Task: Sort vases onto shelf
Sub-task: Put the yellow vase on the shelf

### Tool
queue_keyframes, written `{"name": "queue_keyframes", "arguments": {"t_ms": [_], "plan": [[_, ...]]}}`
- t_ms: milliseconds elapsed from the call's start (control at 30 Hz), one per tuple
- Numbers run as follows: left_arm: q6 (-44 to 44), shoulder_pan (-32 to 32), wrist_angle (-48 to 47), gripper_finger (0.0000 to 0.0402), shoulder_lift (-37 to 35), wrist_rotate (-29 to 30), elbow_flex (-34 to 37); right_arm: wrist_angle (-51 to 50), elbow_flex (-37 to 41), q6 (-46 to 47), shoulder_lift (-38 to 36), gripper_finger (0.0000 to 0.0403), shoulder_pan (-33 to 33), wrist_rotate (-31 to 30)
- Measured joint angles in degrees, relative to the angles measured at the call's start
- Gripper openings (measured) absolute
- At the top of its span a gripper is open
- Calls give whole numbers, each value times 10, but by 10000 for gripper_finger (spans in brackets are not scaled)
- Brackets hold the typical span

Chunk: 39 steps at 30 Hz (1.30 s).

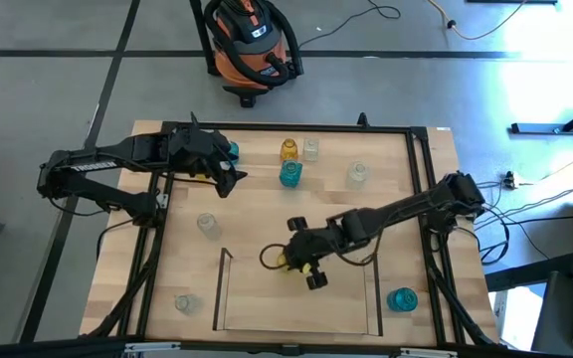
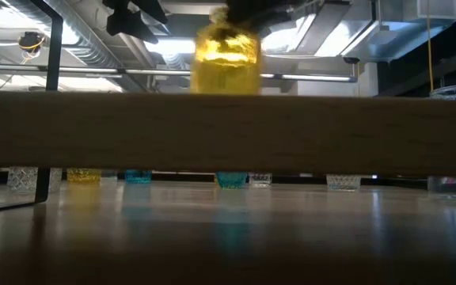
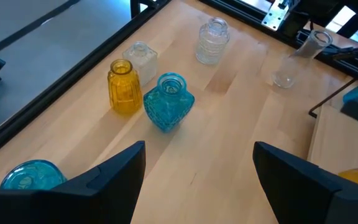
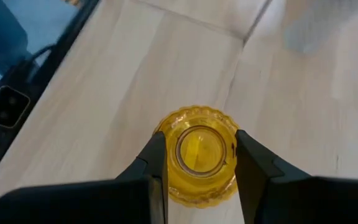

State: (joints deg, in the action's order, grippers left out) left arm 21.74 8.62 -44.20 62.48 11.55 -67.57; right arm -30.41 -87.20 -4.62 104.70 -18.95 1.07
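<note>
Overhead, the right claw [image 4: 196,163] pinches a yellow vase [image 4: 197,152] by its neck between both fingers

Looked past two dark fingers [image 3: 114,171], spread wide apart with bare light-wood bench [image 3: 229,124] between them. Showed an amber ribbed vase [image 3: 124,87] upright, just beside a squarish teal vase [image 3: 168,102], with a clear squarish vase [image 3: 141,57] close behind the amber one. Held a clear ridged vase [image 3: 211,40] farther off, a tall clear vase [image 3: 303,56] tilted near a dark rail [image 3: 334,93], and a round teal vase [image 3: 27,176] beside one finger.
</note>
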Motion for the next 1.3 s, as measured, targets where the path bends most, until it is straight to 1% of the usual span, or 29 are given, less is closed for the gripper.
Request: {"name": "queue_keyframes", "arguments": {"t_ms": [133, 267, 467, 567, 667, 767, 1000, 1300], "plan": [[0, 0, -2, 289, 0, 1, 0, 5, -13, -47, 10, 93, 0, 21], [0, 0, -4, 289, 0, 9, 0, 0, -29, -62, 32, 93, -1, 61], [-9, 0, -4, 289, 0, 10, 0, 11, -48, -79, 56, 93, 3, 63], [-9, 0, -4, 289, 0, 10, 0, 16, -56, -86, 69, 93, 7, 85], [-12, 0, -4, 289, 0, 10, 0, 19, -66, -108, 81, 93, 11, 120], [-13, 0, -4, 289, 0, 10, 0, 21, -71, -109, 89, 95, 10, 125], [-13, -1, -7, 289, 0, 10, 0, 28, -71, -116, 89, 140, 11, 115], [-13, -1, -16, 289, 0, 8, 0, 30, -71, -123, 89, 141, 11, 116]]}}
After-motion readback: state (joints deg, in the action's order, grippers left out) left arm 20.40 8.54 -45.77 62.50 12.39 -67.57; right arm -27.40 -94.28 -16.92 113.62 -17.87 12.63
